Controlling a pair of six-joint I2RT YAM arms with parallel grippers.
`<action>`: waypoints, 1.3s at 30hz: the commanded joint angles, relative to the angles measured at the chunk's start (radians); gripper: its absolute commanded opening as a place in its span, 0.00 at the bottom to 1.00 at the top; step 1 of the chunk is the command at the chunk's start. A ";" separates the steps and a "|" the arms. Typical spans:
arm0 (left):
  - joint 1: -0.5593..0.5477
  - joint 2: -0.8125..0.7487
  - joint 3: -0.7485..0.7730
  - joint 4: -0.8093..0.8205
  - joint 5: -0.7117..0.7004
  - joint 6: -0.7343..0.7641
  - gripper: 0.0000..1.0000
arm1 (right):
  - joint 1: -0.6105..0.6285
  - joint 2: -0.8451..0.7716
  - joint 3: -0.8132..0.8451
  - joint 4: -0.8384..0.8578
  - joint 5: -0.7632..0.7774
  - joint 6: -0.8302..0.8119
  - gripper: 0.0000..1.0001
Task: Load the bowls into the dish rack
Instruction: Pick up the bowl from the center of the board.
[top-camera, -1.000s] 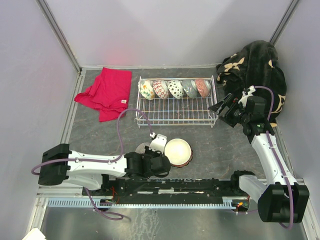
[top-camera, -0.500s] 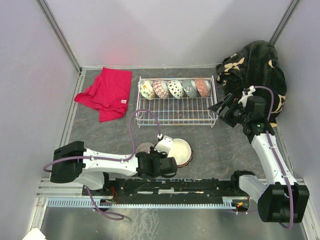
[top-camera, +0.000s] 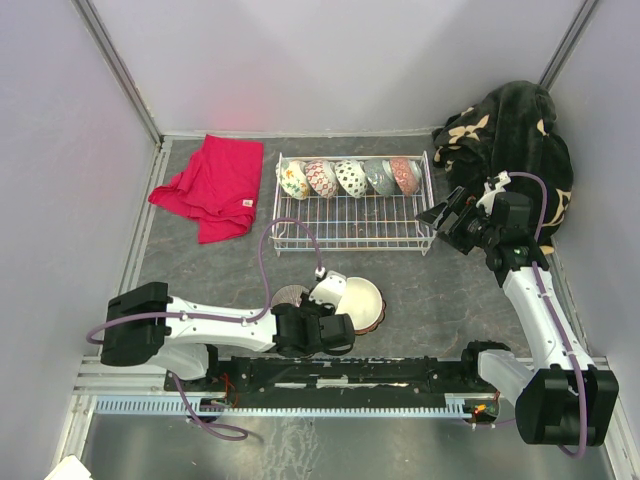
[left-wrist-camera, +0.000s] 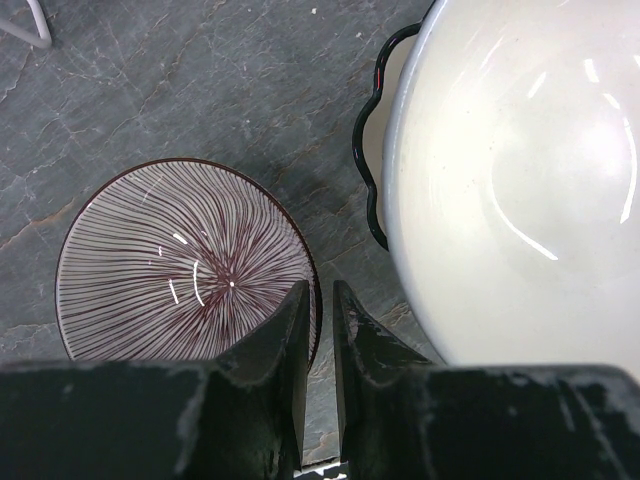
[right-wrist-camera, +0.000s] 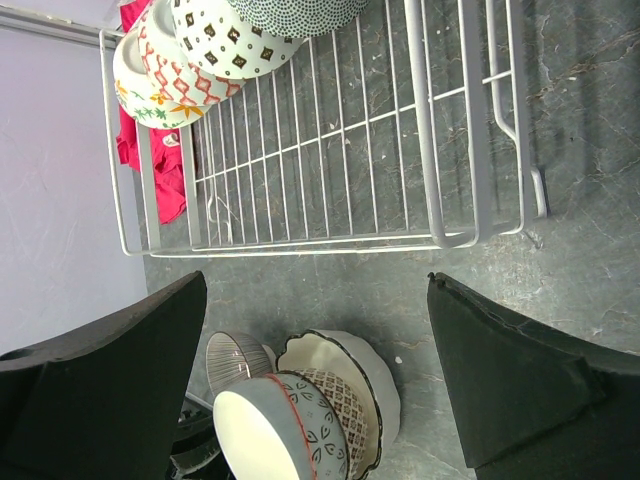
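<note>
The left gripper (left-wrist-camera: 318, 290) stood nearly closed astride the rim of the striped bowl (left-wrist-camera: 180, 265), presumably for an edge pinch, grip unconfirmed; the right gripper (right-wrist-camera: 315, 280) hung open near the dish rack (right-wrist-camera: 480, 150).

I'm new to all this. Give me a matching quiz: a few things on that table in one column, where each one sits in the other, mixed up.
Things:
1. red cloth
2. rack
3. striped bowl
4. dark blanket

Places:
A. far right corner
B. holds five bowls in a row
C. left of the rack
D. in front of the rack, beside the white bowl

Pairs: 1-C; 2-B; 3-D; 4-A
</note>
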 joint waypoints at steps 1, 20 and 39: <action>0.003 0.005 0.034 -0.005 -0.041 -0.019 0.21 | 0.006 -0.001 0.007 0.041 -0.013 -0.005 0.99; 0.014 -0.090 0.010 -0.044 -0.089 -0.063 0.03 | 0.005 -0.002 0.007 0.041 -0.015 -0.006 0.99; 0.029 -0.405 -0.026 0.070 -0.035 0.076 0.03 | 0.005 -0.004 0.001 0.052 -0.016 -0.004 0.99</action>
